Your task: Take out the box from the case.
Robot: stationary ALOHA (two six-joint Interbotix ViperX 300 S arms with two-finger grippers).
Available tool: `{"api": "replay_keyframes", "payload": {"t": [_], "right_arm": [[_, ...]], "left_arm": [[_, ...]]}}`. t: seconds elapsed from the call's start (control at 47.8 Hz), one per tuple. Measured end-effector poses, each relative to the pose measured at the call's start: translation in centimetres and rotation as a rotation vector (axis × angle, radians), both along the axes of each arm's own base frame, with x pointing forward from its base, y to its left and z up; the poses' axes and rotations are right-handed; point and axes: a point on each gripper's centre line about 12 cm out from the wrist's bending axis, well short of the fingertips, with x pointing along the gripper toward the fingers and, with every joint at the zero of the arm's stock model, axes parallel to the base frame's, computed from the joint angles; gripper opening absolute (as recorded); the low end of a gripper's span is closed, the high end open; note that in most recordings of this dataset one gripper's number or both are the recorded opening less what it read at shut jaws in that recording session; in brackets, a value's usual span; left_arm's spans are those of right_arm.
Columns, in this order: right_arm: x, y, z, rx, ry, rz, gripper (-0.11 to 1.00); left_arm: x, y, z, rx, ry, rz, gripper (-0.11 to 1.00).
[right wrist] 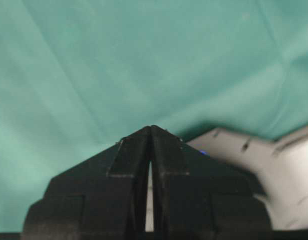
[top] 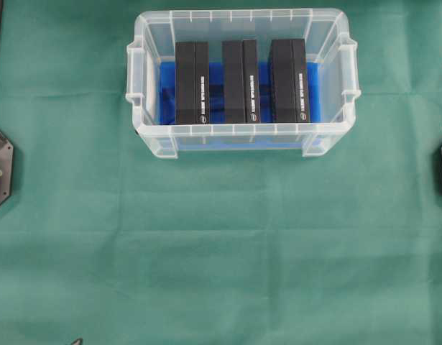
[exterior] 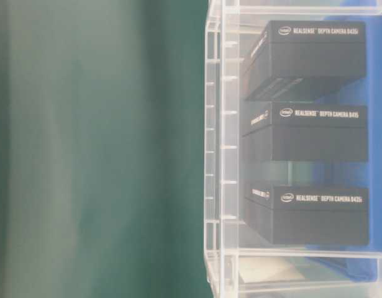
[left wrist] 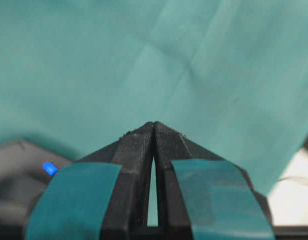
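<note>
Inside case (top: 243, 131): three black boxes (top: 243, 81) upright (grippers empty, closed).

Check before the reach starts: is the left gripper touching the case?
Apart. The left wrist view shows the left gripper shut over bare green cloth, and the overhead view shows no arm near the case.

Case (top: 242, 133): clear rimmed plastic bin, blue-lined, upright on green cloth. Contents: three black boxes (top: 242, 81) side by side on edge. Neither gripper's jaws near.
</note>
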Motion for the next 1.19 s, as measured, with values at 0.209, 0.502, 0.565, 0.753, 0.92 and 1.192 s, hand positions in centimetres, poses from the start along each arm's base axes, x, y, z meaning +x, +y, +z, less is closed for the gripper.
{"api": "replay_keyframes", "payload": {"t": [0.209, 0.502, 0.565, 0.753, 0.92, 1.192], "right_arm": [[-0.2, -0.1, 0.0, 0.085, 0.045, -0.354, 0.0], [0.3, -0.2, 0.0, 0.12, 0.076, -0.58, 0.0], [0.5, -0.3, -0.1, 0.108, 0.095, -0.583, 0.0], [1.3, -0.7, -0.2, 0.07, 0.114, -0.595, 0.0], [1.6, -1.9, -0.3, 0.021, 0.111, -0.631, 0.0], [1.1, -5.7, -0.1, -0.021, 0.093, -0.65, 0.0]], "left_arm": [[-0.2, 0.3, -1.0, -0.119, 0.154, 0.333, 0.01], [0.3, 0.6, -1.2, -0.126, 0.263, 0.553, 0.01], [0.4, 0.6, -1.1, -0.123, 0.262, 0.554, 0.01], [0.4, 0.6, -0.7, -0.126, 0.252, 0.557, 0.01], [0.3, 1.2, -0.7, -0.125, 0.254, 0.578, 0.04], [-0.6, 5.1, -0.6, -0.1, 0.249, 0.742, 0.42]]}}
